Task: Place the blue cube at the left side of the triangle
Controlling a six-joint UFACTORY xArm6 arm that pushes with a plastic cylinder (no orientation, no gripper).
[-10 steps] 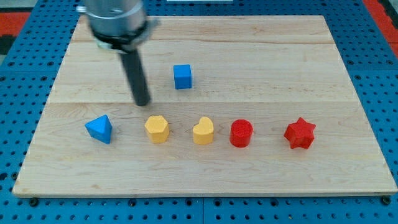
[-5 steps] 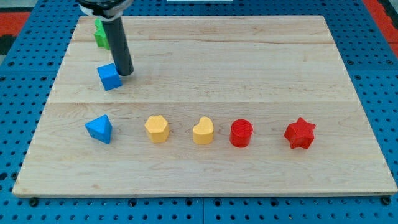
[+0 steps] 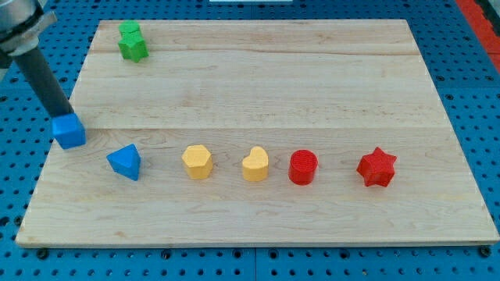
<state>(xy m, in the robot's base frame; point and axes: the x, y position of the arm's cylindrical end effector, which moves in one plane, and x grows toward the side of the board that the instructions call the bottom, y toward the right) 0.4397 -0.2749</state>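
Camera view: my tip (image 3: 62,115), no gripper fitted, touches the blue cube (image 3: 69,132) at counter (image 3: 312,70) left edge, up-left of blue triangle (image 3: 125,161); placement nearly complete, judged to need a slight downward nudge.

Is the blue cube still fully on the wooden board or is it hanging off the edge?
Partly off. The blue cube overlaps the wooden board's left edge, with my tip touching its upper side.

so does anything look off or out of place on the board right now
Yes: the blue cube sits at the board's left edge, partly overhanging it, up-left of the blue triangle. My tip touches the cube's top side. The other blocks sit normally.
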